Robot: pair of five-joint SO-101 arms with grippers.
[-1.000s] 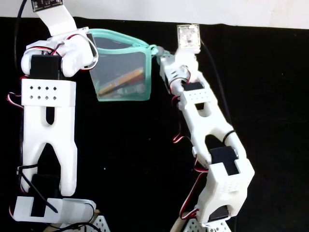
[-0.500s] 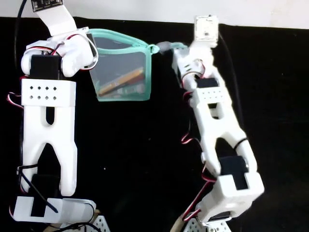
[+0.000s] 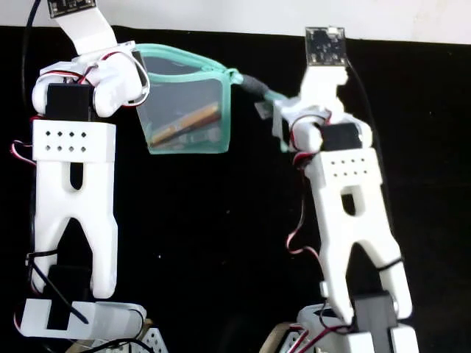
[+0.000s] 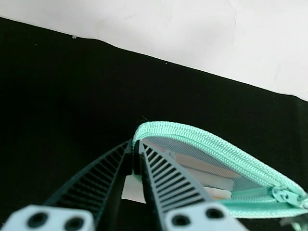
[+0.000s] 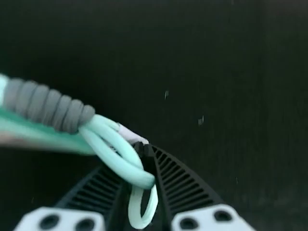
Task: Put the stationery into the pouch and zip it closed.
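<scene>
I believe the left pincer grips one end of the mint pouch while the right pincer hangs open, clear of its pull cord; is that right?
Not quite: the right pincer is shut on the pull cord, as the right wrist view shows. The left pincer does grip one end of the mint pouch.

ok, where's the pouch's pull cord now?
In the high view the pull cord runs from the pouch corner to the right gripper, which pinches its mint loop.
</scene>
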